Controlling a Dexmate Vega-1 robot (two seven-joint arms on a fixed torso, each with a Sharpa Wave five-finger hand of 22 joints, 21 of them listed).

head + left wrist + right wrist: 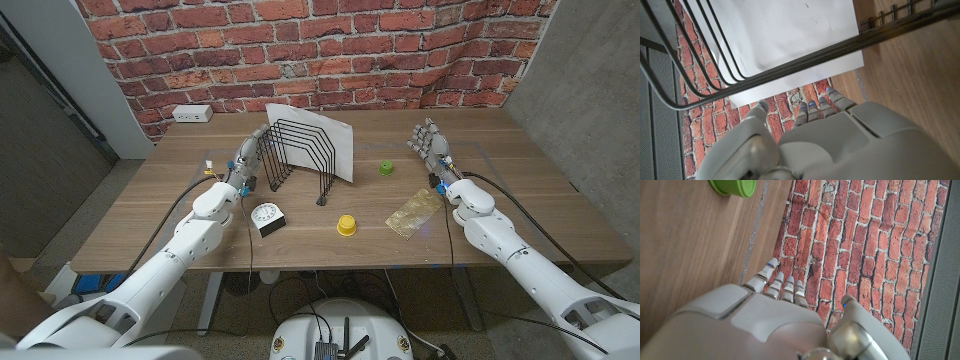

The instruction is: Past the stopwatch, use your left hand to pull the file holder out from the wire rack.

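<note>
One wire rack (297,157), one white file holder (326,138), one stopwatch (267,216), two caps (346,225), one gold packet (414,211), one power strip (191,114).

Right wrist cam is looking along the back of the right hand (775,325), pale grey shell, fingers (771,282) stretched out side by side with nothing in them, thumb off to the side. Wooden surface (695,255) runs alongside, with a green cup (733,186) sitting on it, cut off at the frame edge. Red brick wall (860,240) beyond the fingertips
</note>
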